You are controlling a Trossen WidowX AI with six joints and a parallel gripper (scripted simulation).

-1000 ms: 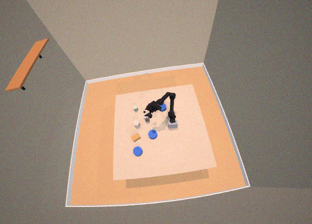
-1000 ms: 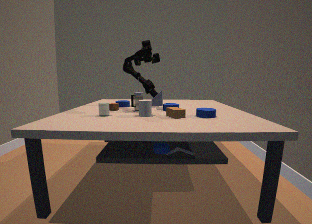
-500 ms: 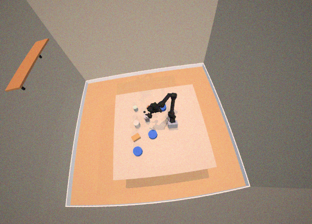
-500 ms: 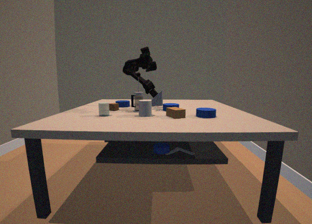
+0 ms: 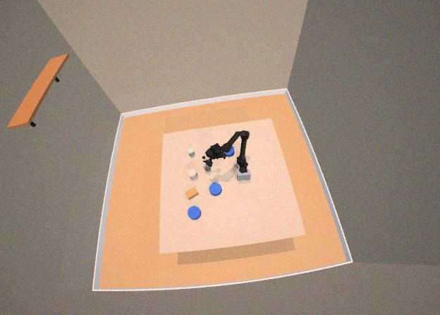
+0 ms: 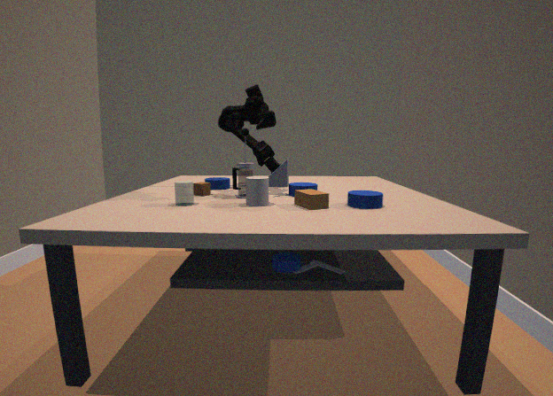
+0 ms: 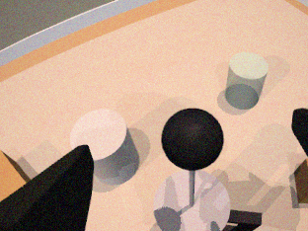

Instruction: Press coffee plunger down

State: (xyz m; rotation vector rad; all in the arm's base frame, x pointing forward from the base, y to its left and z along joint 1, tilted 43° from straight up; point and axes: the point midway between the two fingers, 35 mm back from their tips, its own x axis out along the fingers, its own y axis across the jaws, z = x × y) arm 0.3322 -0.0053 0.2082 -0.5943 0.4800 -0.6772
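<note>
The coffee press (image 5: 206, 168) (image 6: 245, 177) stands upright on the table; its round lid (image 7: 170, 194) shows low in the wrist view. The plunger is up: a thin rod (image 7: 192, 185) (image 6: 245, 148) runs from the lid to the black ball knob (image 7: 192, 139) (image 6: 245, 132) (image 5: 204, 157). The press's black handle (image 6: 235, 177) (image 7: 247, 217) is on its side. My gripper (image 7: 193, 137) is open and holds nothing. In the wrist view the knob appears between the widely spread fingers, touching neither. Its exact height relative to the fingertips is hard to tell.
A white cylinder (image 5: 192, 173) (image 6: 257, 190) (image 7: 101, 133) and a pale green cylinder (image 5: 191, 151) (image 6: 183, 193) (image 7: 247, 69) stand near the press. An orange block (image 5: 191, 192) (image 6: 311, 198), a brown block (image 6: 201, 189) and several blue discs (image 5: 215, 188) (image 6: 364, 199) are also on the table.
</note>
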